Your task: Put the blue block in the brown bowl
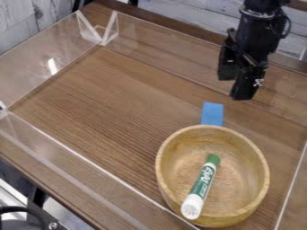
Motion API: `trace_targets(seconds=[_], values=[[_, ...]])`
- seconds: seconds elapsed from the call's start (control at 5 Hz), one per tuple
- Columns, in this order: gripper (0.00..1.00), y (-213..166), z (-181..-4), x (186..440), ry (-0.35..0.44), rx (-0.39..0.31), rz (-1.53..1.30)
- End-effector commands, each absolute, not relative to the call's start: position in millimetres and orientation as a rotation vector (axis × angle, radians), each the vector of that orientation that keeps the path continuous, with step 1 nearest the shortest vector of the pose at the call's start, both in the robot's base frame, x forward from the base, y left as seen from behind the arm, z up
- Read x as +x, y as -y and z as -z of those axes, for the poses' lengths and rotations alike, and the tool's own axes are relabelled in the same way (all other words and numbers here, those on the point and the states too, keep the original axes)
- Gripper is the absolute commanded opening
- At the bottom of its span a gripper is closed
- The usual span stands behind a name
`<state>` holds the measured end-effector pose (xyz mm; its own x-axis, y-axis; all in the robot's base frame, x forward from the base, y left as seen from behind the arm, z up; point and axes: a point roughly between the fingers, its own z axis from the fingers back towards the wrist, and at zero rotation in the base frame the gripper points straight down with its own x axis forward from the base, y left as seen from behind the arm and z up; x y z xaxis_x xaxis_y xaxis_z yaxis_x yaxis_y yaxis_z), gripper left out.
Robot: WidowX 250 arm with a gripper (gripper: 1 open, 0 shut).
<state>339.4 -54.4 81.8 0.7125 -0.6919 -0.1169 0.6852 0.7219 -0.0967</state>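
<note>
Fingers (pixel 240 79) spread wide, holding nothing, upper right of frame. Blue block (pixel 213 113) flat on desk (pixel 108 99), just above brown bowl (pixel 180 148) rim. Risk: off-centre descent nudging block away.

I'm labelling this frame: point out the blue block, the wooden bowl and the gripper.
Small light-blue block (pixel 213 113), camera view, top face.
Round tan wooden bowl (pixel 171 144), camera view, left rim.
Black gripper (pixel 236 79), camera view, between fingertips.
</note>
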Motion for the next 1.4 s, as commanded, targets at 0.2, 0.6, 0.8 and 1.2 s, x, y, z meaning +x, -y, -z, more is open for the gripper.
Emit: trace_targets(seconds=[0.2,0.6,0.8,1.2], values=[[1.00,50.1,-84.5,344.3,-0.062,-0.034,0.805],[1.00,49.1,-60.4,347.4,-0.046,-0.033,0.846],[1.00,49.3,-48.1,348.2,-0.036,-0.026,0.866],[1.00,48.5,-35.4,348.4,-0.024,-0.020,0.892]])
